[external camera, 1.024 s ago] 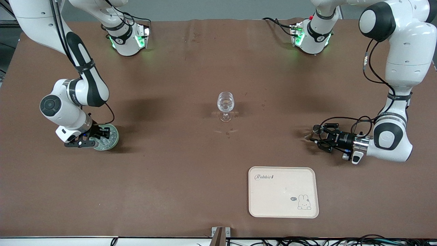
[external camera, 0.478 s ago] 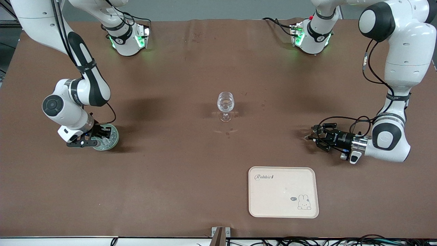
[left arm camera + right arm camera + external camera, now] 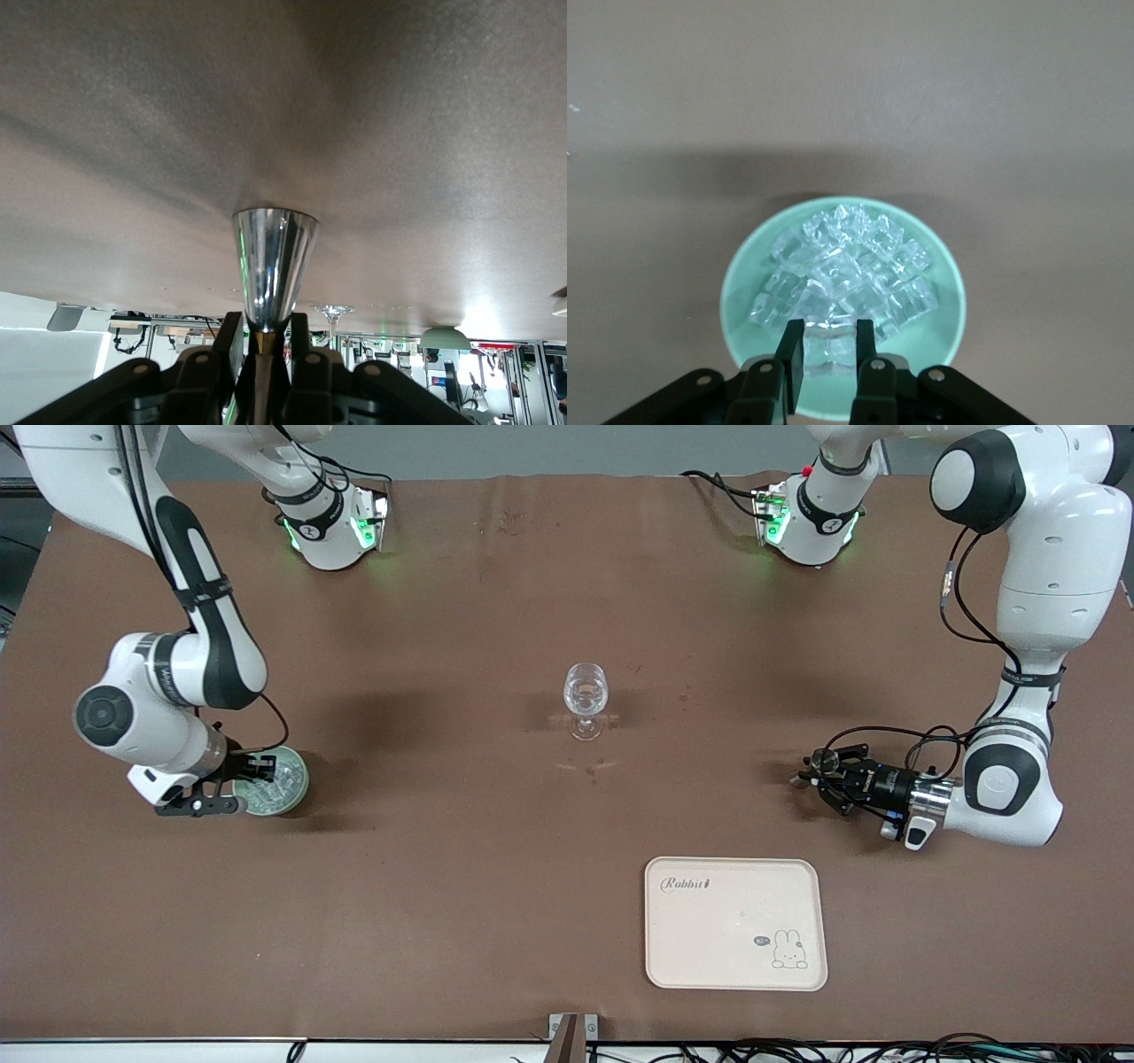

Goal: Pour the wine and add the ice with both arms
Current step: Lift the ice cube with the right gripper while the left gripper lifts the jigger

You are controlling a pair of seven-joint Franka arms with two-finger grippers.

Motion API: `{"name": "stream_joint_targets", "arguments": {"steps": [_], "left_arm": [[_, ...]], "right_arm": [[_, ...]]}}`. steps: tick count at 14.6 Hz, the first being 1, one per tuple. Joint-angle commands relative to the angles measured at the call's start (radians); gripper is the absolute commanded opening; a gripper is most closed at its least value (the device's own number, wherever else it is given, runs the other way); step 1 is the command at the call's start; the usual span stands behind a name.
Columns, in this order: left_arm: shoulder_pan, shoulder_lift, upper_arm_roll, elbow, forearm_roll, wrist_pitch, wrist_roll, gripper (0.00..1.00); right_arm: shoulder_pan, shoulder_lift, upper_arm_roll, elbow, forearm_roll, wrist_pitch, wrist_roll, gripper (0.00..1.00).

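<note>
Meanwhile, right gripper [image 3: 830,341] clamps one slick, hard ice [image 3: 829,347] chunk by opposite faces over the bowl [image 3: 943,270], while left gripper [image 3: 264,332] pinches a metal cup [image 3: 274,261].

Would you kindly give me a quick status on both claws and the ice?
Right claw shut on an ice cube over the green bowl. Left claw shut on a shiny metal cup, low over the table. Ice piled in bowl. Nothing in the way.

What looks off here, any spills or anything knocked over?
Only faint marks on the table just nearer the camera than the glass, maybe drips. Glass upright, ice all in the bowl or the right claw, tray flat.
</note>
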State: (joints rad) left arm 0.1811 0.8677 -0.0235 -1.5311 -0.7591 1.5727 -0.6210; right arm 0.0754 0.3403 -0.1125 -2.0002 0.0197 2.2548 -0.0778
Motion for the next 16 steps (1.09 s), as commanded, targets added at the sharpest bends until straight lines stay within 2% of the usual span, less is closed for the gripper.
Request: {"name": "stream_joint_targets", "arguments": {"steps": [1,3,6,12,14,16], "left_arm": [[-0.003,-0.003,-0.013,0.014,-0.014,-0.014,-0.006,0.07],[-0.002,-0.01,-0.039,0.019,-0.023,-0.014,-0.019,0.04],[0.003,-0.039,-0.12,0.02,-0.031,-0.014,-0.069,0.02],[0.003,-0.125,-0.292,0.005,-0.032,0.044,-0.264,0.01],[-0.008,-0.162,-0.331,-0.007,-0.032,0.053,-0.325,0.01],[-0.063,-0.229,-0.337,-0.018,-0.028,0.07,-0.417,0.01]], "right_arm": [[-0.012,-0.052,-0.003,0.113,0.052,-0.177,0.019,0.0],[-0.016,-0.06,-0.006,0.232,0.086,-0.321,0.071,0.0],[-0.022,-0.072,-0.009,0.389,0.086,-0.489,0.121,0.0],[-0.034,-0.228,-0.013,0.423,0.065,-0.529,0.118,0.0],[-0.052,-0.263,-0.013,0.457,0.042,-0.57,0.109,0.0],[-0.059,-0.27,-0.012,0.515,0.032,-0.679,0.093,0.0]]}}
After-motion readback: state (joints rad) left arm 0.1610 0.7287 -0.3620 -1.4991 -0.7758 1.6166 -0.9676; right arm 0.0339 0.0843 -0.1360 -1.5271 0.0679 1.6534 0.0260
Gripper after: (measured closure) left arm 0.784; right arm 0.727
